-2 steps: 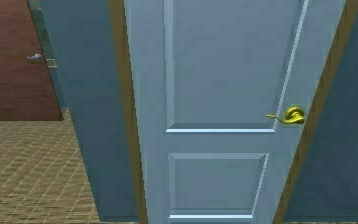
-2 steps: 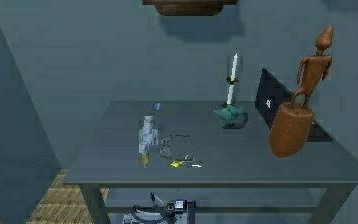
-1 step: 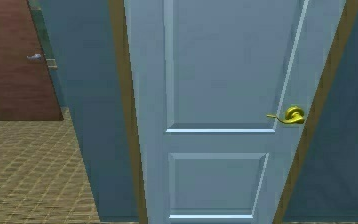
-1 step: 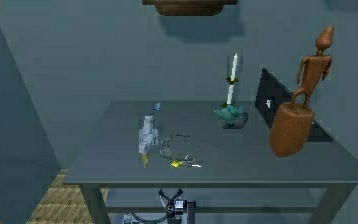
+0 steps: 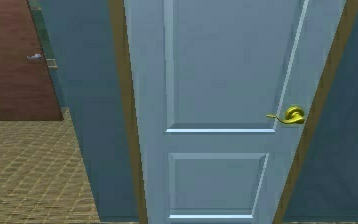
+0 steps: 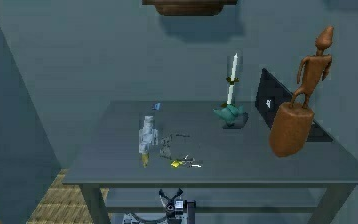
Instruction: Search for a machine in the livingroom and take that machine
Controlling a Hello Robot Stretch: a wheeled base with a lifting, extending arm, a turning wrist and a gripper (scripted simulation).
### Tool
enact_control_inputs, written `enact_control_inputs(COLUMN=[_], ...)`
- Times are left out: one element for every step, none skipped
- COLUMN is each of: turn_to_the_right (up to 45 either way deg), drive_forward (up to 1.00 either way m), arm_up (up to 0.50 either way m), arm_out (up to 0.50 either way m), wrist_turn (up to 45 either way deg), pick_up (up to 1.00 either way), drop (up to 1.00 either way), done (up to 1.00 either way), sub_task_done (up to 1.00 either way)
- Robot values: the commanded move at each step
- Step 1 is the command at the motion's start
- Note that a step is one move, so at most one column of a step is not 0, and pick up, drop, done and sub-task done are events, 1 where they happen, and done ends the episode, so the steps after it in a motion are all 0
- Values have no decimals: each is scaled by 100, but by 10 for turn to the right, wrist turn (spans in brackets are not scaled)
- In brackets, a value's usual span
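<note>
A pale blue panelled door (image 5: pixel 212 90) with a brass handle (image 5: pixel 292 117) stands directly ahead. In the arm side view, a grey bench (image 6: pixel 107 160) carries a wooden statue (image 6: pixel 299 100), the machine (image 6: pixel 270 92), a dark laptop-shaped slab just behind it, a candle (image 6: pixel 231 95), a pale bottle (image 6: pixel 149 135) and keys (image 6: pixel 179 160). The jaws sit at the bottom edge, indistinct; whether they grasp anything cannot be told.

Shelf (image 6: pixel 192 6) cut by top edge; dark slab (image 6: pixel 270 95) partly behind statue (image 6: pixel 290 130); tabletop bits (image 6: pixel 177 160) too small to ID

Gripper (image 6: pixel 163 212) low, arm barely out.
</note>
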Motion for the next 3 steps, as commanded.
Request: enact_control_inputs(turn_to_the_right=[0,0,0], drive_forward=[0,0,0], arm_up=[10,-40,0], arm_out=[0,0,0], wrist_turn=[0,0,0], pick_up=[0,0,100], drop=[0,0,0], done=[0,0,0], sub_task_done=[0,0,0])
